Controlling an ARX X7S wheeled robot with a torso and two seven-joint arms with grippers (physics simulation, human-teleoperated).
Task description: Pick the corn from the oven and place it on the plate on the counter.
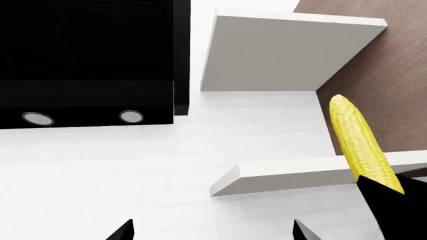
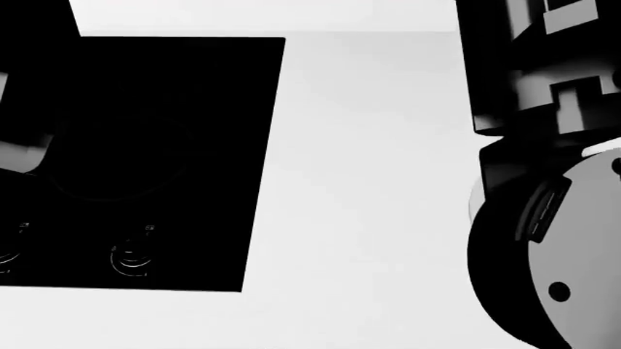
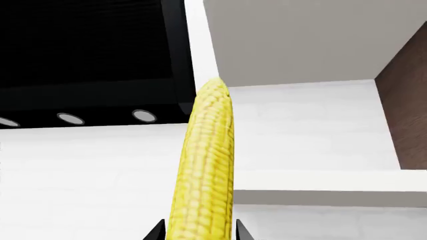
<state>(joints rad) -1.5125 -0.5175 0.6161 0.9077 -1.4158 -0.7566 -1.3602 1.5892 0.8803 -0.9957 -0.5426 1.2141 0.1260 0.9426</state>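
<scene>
Right claw pinched corn; left claw spread, empty. Plate partly seen behind right arm; you needed to reach it, lower corn level over desk.

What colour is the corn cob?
Bright yellow corn cob, rows of kernels; clearest in the right wrist view.

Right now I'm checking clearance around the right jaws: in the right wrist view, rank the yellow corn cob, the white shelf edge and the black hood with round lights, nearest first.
1. Yellow corn cob, held between the jaws.
2. White shelf edge, beside the cob.
3. Black hood with round lights, beyond, on the cob's other side.
</scene>
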